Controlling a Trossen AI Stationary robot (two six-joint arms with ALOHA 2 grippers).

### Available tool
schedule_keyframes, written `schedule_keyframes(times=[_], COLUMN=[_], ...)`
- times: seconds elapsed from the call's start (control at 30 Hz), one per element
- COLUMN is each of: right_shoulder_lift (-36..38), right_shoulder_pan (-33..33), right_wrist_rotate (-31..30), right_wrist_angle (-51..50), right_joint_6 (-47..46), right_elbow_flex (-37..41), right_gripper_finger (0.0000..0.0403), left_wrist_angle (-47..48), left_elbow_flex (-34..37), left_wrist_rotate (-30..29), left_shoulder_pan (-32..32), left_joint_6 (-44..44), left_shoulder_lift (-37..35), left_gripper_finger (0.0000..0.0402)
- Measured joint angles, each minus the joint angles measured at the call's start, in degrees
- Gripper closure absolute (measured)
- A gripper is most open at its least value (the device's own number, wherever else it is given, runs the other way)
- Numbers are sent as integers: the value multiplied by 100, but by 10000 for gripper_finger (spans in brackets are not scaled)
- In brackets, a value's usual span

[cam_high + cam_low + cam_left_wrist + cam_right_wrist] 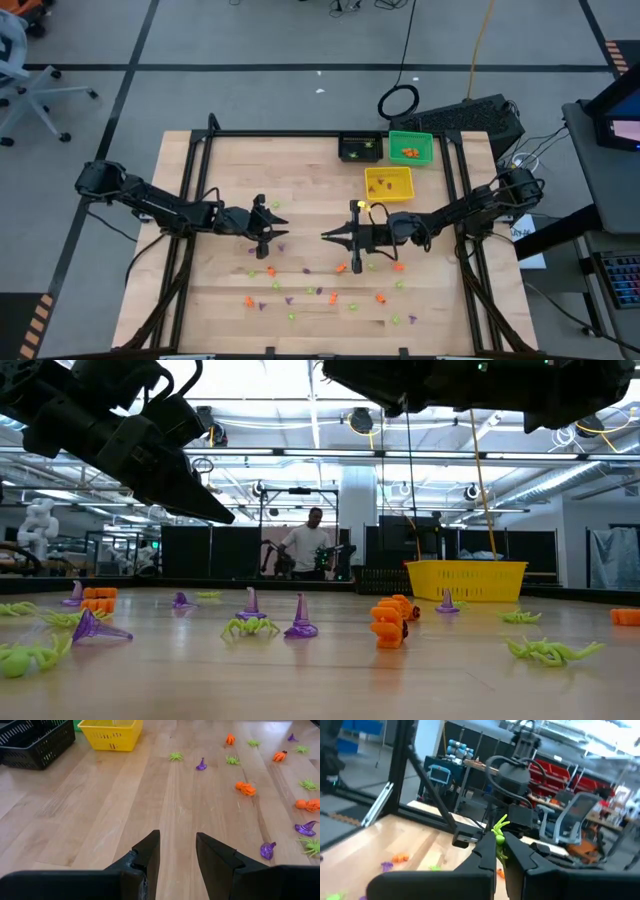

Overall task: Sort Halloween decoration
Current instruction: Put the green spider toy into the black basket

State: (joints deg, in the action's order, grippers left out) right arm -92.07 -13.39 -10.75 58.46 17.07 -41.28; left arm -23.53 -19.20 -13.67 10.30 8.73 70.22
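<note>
The Halloween decoration is a scatter of tiny orange, purple and light-green trinkets (pixel 330 290) lying on the near half of the table. In the low view they show as purple hats (pixel 300 622), green spiders (pixel 250 627) and orange pumpkins (pixel 388 625). My left gripper (pixel 283 224) (pixel 177 852) hovers open and empty above bare wood left of centre, raised in the low view (pixel 215 510). My right gripper (pixel 326 237) (pixel 501 851) is at the table's middle, pointing toward the left arm, and is shut on a light-green spider (pixel 499 832). My right gripper pinches the light-green spider between its two fingertips (pixel 487 852). The spider's legs (pixel 501 824) stick out past the tips. The fingers lie about level, pointing toward the table's left. The spider is lifted clear of the table.
Three square bins stand at the far right of the table: black (pixel 360 148), green (pixel 410 148) with orange pieces in it, and yellow (pixel 388 182) (pixel 111 734) nearer the middle. A person (pixel 310 545) stands in the room beyond. The two grippers face each other closely.
</note>
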Motion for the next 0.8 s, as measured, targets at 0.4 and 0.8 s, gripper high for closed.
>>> schedule_keyframes(times=[0.4,0.8], right_shoulder_lift=[0,0], right_shoulder_pan=[256,254], right_wrist_rotate=[17,27], right_wrist_angle=[-79,-321], right_joint_6=[-1703,-2088], right_elbow_flex=[0,0], right_gripper_finger=[399,399], left_wrist_angle=[0,2], left_elbow_flex=[0,0], left_wrist_rotate=[0,0], left_shoulder_pan=[2,7], left_joint_6=[2,0], left_shoulder_lift=[0,0], left_gripper_finger=[274,274])
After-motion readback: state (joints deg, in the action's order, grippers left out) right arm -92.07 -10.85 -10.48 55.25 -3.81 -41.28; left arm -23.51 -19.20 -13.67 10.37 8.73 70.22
